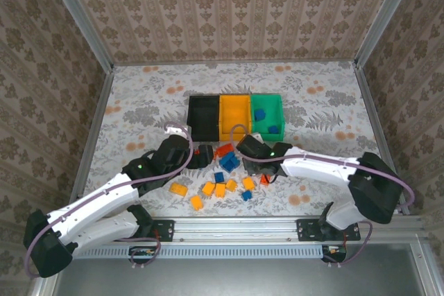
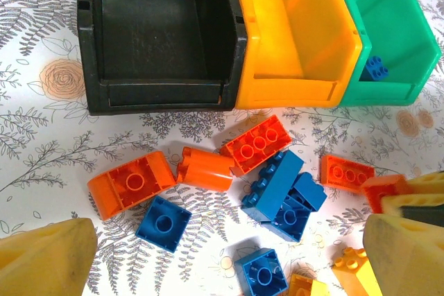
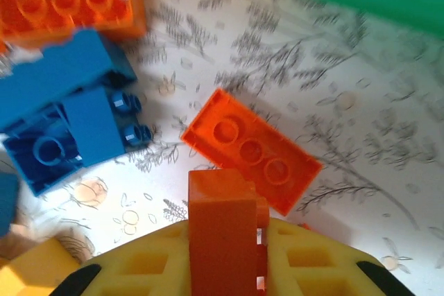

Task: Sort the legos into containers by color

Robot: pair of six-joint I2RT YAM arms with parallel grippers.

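The three walls [image 1: 229,5] carry brown damask paper, metal posts [image 1: 78,15] stand at the corners, and the table [image 1: 139,95] is printed with ferns and flowers.

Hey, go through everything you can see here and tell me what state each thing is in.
Black bin, empty.
Orange-yellow bin, empty.
Green bin, holding blue bricks.
Left tool, open.
Right tool, shut on a red-orange brick.
Loose bricks, unsorted on the table.
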